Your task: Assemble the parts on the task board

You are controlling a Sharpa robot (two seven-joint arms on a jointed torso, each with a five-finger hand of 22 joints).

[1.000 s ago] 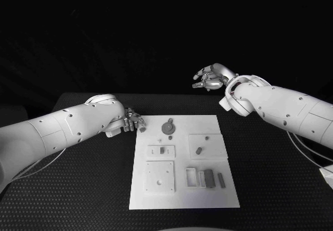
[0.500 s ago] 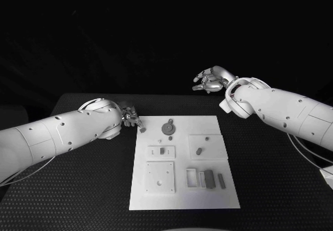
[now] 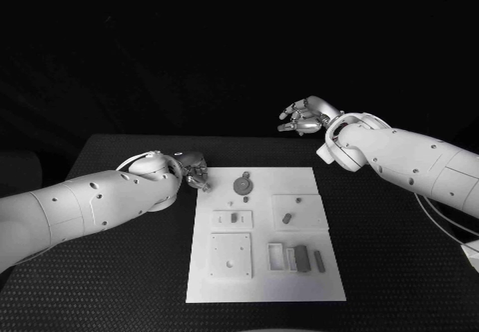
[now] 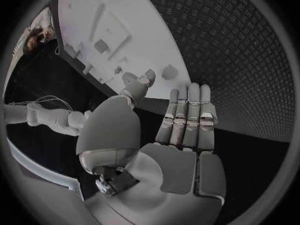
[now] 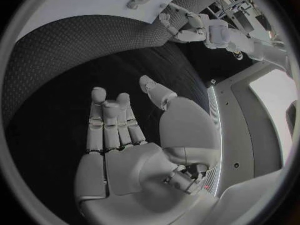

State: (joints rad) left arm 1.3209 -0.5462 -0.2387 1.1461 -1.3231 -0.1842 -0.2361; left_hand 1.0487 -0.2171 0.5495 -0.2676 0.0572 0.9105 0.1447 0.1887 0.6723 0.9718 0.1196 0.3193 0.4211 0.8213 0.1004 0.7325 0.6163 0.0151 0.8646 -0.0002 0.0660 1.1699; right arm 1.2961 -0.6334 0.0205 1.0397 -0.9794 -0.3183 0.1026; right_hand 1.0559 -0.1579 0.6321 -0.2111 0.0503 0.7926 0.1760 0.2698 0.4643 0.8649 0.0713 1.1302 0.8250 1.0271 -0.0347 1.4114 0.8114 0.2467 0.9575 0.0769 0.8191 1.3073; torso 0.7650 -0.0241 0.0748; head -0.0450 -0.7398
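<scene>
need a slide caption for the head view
Left hand open beside the task board; right hand raised open beyond the table.

Open table around a crowded board

The left hand sits at the task board's far left corner, near the round part; the right hand hangs beyond the table's far edge, leaving bare black table on both sides
</scene>
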